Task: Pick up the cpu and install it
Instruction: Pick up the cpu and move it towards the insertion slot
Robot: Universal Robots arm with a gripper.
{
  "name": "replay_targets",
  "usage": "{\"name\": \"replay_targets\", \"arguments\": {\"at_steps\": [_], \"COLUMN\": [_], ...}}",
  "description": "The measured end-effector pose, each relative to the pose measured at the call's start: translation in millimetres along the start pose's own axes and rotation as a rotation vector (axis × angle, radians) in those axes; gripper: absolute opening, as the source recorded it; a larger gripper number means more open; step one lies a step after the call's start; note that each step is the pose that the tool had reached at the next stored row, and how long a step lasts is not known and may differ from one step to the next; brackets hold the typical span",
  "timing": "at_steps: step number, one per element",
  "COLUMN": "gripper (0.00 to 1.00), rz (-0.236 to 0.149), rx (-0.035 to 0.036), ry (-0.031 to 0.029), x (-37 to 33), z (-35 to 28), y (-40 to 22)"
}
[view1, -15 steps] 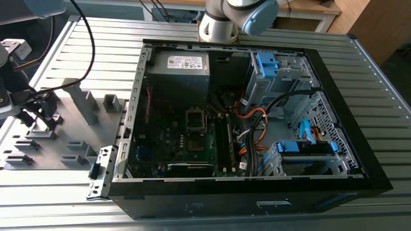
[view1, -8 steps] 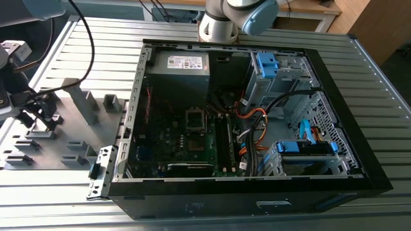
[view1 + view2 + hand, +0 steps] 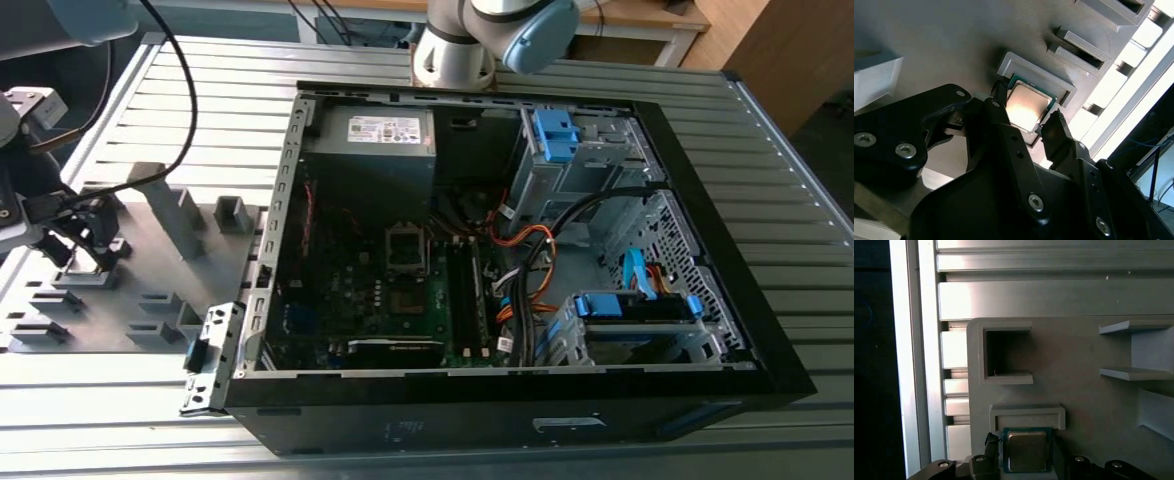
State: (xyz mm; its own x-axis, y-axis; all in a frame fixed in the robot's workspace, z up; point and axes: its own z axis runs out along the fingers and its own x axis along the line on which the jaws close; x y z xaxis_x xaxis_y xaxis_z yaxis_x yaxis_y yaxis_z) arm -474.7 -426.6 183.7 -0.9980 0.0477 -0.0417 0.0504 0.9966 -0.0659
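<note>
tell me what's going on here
A robot arm's gripper is down over the cpu, which lies flat in its recess on the grey fixture plate, at the exterior view's left. The open computer case sits beside the plate, and the cpu is not yet in it.

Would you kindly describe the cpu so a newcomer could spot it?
To the exterior view's left of the open computer case lies a grey fixture tray, with the claw over one framed pocket. The cpu lies there: a small flat square, dull silver top, green rim, while the neighbouring pocket is empty grey.
</note>
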Motion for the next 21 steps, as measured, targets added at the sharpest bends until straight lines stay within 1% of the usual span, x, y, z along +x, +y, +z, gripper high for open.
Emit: {"name": "replay_targets", "arguments": {"at_steps": [4,9,16,19,21], "gripper": [0.55,0.55,0.55,0.55,0.55], "rz": [0.0,-0.016,-0.019,-0.034,-0.035], "rx": [0.0,-0.0008,-0.0008,-0.0015,-0.0016], "ry": [-0.0001,-0.0014,-0.0014,-0.0027,-0.0028], "x": [0.0,-0.5,-0.7,-0.9,-0.9], "z": [0.1,0.6,0.5,0.6,0.7], "y": [0.0,0.1,0.1,0.1,0.1]}}
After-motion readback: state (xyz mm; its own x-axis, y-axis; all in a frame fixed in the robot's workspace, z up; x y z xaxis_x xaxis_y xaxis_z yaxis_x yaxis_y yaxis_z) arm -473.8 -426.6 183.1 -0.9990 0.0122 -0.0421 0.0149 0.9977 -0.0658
